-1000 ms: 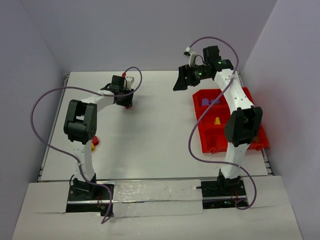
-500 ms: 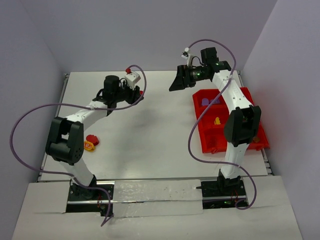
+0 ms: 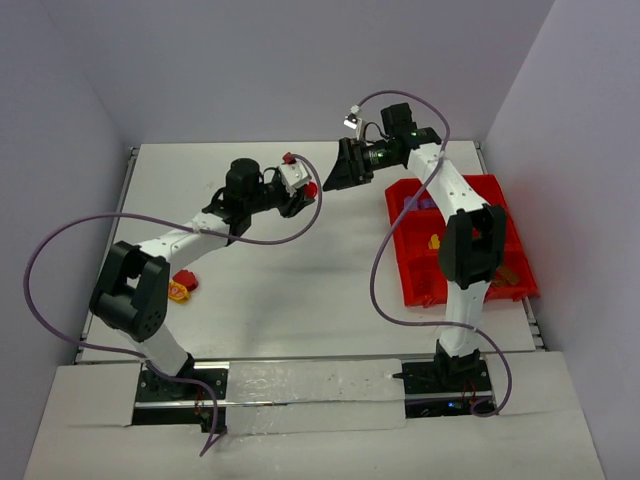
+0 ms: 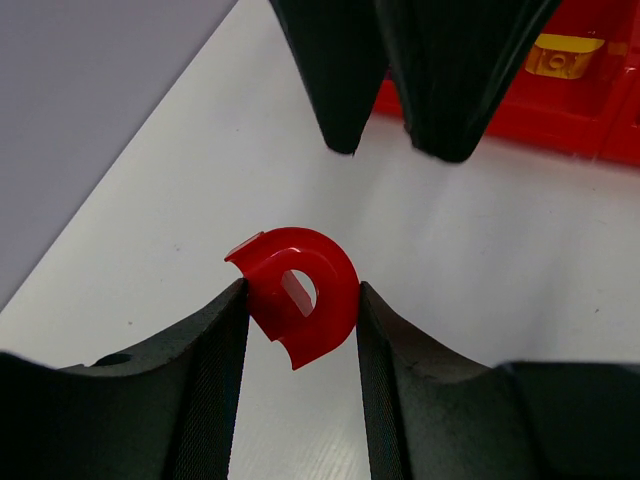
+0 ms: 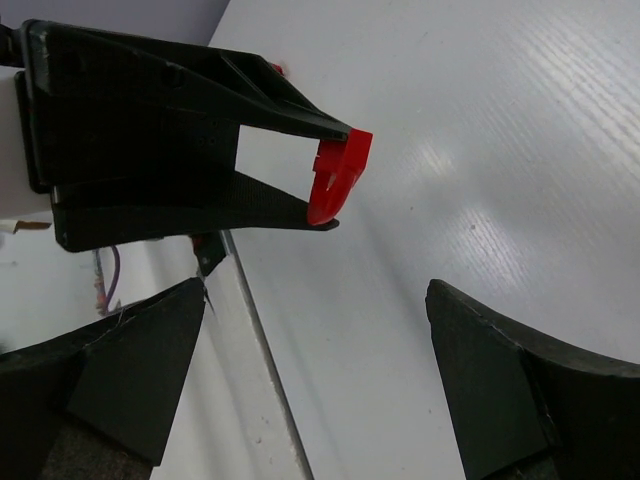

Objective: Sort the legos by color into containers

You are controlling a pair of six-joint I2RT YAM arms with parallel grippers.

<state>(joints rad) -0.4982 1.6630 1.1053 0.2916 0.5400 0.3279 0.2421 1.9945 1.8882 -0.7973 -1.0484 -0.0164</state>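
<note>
Now: left jaws clamped on a red curved lego (image 4: 300, 300), one pad on each side, held clear of the white surface (image 3: 300, 280) toward its far middle. Right jaws wide apart, holding nothing, facing the left jaws tip to tip; near the piece, not touching. Red tray (image 3: 500, 185) at the right edge, a yellow lego (image 3: 435, 241) in one compartment. Red and yellow pieces (image 3: 182, 286) lie by the left arm.

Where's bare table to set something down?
Free: middle of the table, bordered by loose bricks left, red tray right. Crowded: far centre, where left fingers holding a red piece face the open right fingers.
</note>
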